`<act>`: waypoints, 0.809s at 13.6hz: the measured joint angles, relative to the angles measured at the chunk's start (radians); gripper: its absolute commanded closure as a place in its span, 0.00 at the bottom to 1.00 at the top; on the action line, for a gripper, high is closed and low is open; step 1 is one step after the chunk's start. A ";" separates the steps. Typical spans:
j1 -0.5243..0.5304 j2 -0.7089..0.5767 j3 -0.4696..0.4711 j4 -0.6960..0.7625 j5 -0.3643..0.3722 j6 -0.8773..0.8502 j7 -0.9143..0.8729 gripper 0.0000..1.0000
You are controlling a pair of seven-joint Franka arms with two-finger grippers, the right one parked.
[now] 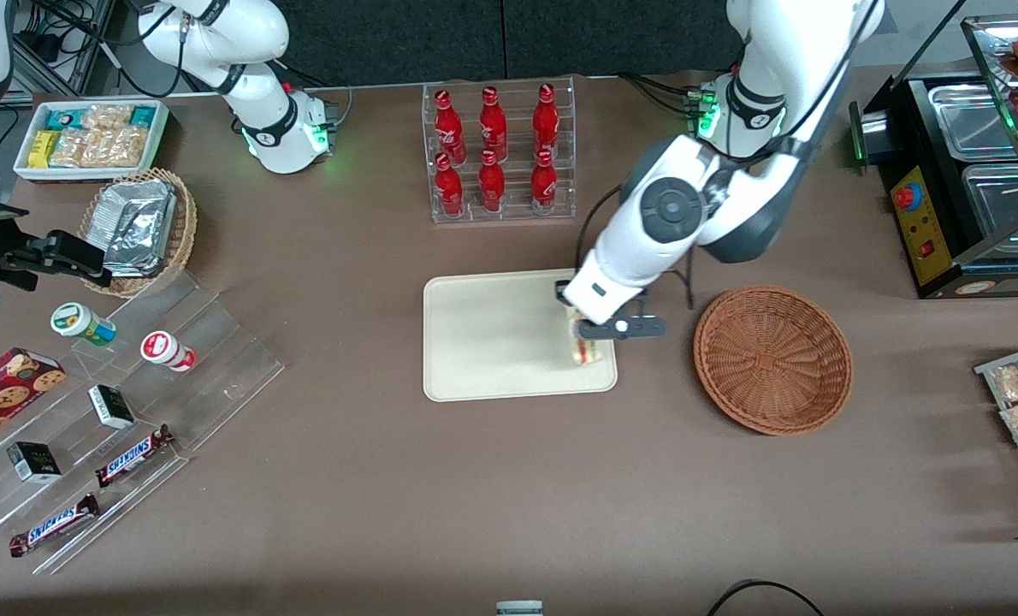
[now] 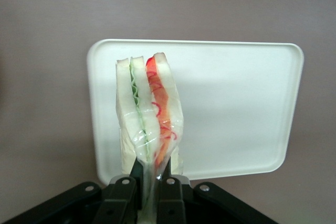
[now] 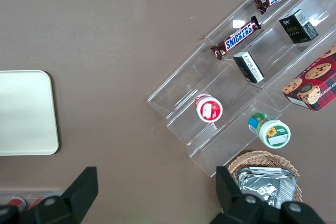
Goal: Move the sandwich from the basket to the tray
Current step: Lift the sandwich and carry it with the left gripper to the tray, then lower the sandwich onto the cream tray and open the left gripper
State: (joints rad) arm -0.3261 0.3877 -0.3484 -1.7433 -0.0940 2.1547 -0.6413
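Observation:
My left gripper (image 1: 583,335) is shut on the sandwich (image 1: 586,349), a plastic-wrapped wedge of white bread with green and red filling. It holds the sandwich over the cream-beige tray (image 1: 492,342), at the tray's end nearest the basket. In the left wrist view the black fingers (image 2: 128,192) pinch the wrapped sandwich (image 2: 149,114) upright, with the tray (image 2: 236,108) below it. The reddish-brown wicker basket (image 1: 772,359) stands beside the tray, toward the working arm's end of the table, with nothing in it.
A clear rack of red bottles (image 1: 496,154) stands farther from the front camera than the tray. Clear stepped shelves with snacks (image 1: 107,428), a tan basket of foil packets (image 1: 141,227) and a white snack bin (image 1: 90,137) lie toward the parked arm's end. A food warmer (image 1: 971,171) stands at the working arm's end.

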 measured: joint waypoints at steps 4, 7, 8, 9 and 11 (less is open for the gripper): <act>-0.075 0.125 0.000 0.050 0.000 0.109 -0.014 1.00; -0.095 0.198 0.001 0.066 0.000 0.189 -0.015 1.00; -0.101 0.215 0.001 0.069 0.000 0.207 -0.015 1.00; -0.104 0.227 0.002 0.072 0.000 0.213 -0.015 1.00; -0.105 0.241 0.004 0.075 0.000 0.217 -0.015 1.00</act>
State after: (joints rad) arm -0.4309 0.6289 -0.3445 -1.6688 -0.0940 2.3717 -0.6558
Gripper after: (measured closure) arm 0.859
